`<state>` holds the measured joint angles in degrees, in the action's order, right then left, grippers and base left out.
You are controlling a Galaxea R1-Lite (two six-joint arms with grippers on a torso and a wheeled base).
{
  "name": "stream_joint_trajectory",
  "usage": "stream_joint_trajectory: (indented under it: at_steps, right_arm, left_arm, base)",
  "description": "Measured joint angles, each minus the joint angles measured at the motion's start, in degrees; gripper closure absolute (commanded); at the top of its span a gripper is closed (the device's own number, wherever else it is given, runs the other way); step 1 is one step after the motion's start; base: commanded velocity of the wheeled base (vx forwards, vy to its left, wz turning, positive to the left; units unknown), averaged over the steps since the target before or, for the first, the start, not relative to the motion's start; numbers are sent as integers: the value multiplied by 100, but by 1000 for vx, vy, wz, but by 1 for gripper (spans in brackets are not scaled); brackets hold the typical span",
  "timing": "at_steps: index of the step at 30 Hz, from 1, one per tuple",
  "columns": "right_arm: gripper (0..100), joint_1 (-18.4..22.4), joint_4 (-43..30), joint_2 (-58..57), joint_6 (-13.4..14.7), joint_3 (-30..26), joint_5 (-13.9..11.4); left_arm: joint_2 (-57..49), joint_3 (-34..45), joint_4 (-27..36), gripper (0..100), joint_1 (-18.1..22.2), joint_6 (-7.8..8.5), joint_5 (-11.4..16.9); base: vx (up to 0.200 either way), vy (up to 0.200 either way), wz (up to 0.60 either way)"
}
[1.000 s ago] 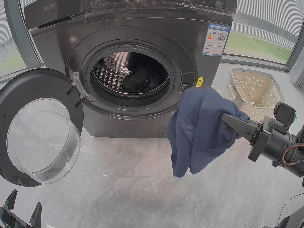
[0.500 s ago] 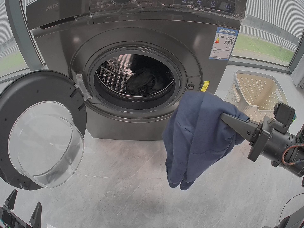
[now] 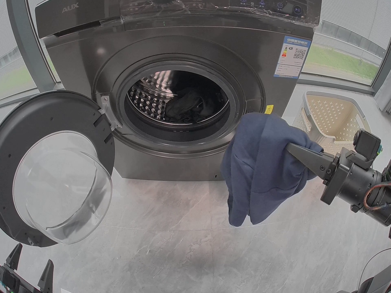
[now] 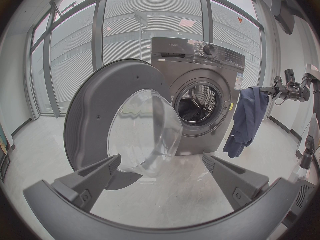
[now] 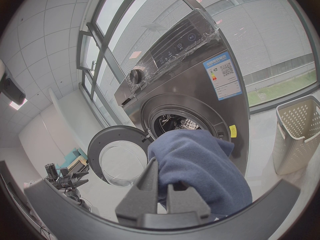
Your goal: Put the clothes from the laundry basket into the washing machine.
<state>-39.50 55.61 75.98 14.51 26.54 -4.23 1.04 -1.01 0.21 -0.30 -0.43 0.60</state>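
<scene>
Head view: right end effector (image 3: 290, 148) pinches draped soft blue garment (image 3: 260, 163)

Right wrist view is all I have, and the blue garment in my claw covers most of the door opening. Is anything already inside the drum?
Observer: Yes. The head view shows dark clothing lying low in the drum, toward its right side.
Operator: And the laundry basket? I only see part of its inside from here. Is anything left in it?
Observer: From above, the part of the laundry basket that shows holds no clothes. Its near bottom corner is hidden behind the blue garment and the right claw, so I cannot vouch for that part.
</scene>
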Motion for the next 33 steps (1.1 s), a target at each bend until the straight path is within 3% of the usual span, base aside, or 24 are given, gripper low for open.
stream_joint_trajectory:
  at_steps: [5,10,24,26,29,30,33]
  right_arm:
    - [100,-20,0,0,77,-39,-4]
    - [100,-232,-5,50,530,100,44]
    - [100,-716,126,909,574,973,366]
    - [100,-766,211,1031,590,1042,379]
    - [100,-816,411,1224,613,1200,410]
    - [100,-846,536,1343,629,1309,450]
    - [100,-884,701,1521,646,1473,529]
  left_arm:
    - [0,0,-2,0,1,18,-13]
    - [-2,0,-2,0,10,54,-60]
    - [-2,-39,-140,0,30,85,38]
    - [0,-226,-255,0,30,48,202]
    - [83,-544,-311,0,30,13,777]
    - [210,-690,-351,0,30,0,1145]
    - [519,-852,-434,0,30,0,1546]
  base:
    - [0,0,0]
    - [0,0,0]
    - [0,0,0]
    - [0,0,0]
    - [0,0,0]
    - [0,0,0]
    - [0,0,0]
